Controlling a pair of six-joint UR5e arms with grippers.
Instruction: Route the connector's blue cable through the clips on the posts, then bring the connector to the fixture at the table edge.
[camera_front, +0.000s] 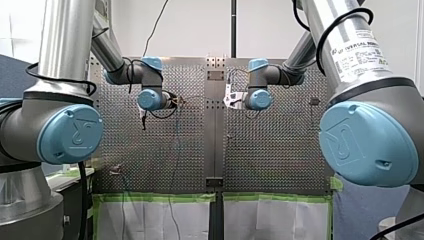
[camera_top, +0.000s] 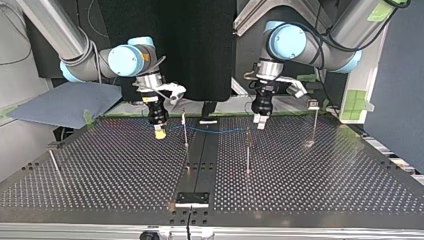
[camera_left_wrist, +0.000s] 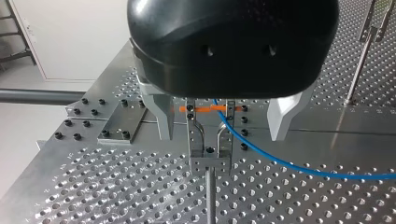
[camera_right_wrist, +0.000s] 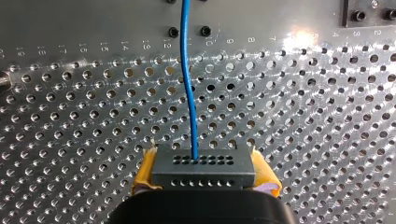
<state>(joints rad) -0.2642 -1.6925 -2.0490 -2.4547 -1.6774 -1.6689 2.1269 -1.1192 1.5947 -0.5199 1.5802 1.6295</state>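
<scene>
Starting at the top view's left, our right arm (camera_top: 122, 59) reaches down over the perforated surface (camera_top: 100, 170). The right wrist view shows its jaws closed on the grey connector (camera_right_wrist: 204, 167), with yellow pads (camera_right_wrist: 144, 172) against both its ends. The blue cable (camera_right_wrist: 188, 84) leaves a middle hole of the connector and runs ahead of it over the surface. In the top view it passes the first clip post (camera_top: 185, 131) and crosses the centre rail toward a second post (camera_top: 247, 150). Next comes our left arm (camera_top: 295, 44). Its jaws are open and grip nothing, with the metal fingers (camera_left_wrist: 162, 116) on either side of a clip (camera_left_wrist: 209, 144). The cable crosses one prong of the clip, but we cannot tell whether it is seated. A third post (camera_top: 314, 122) stands further right. The fixture (camera_top: 192, 199) lies at the near edge, well apart from the connector.
</scene>
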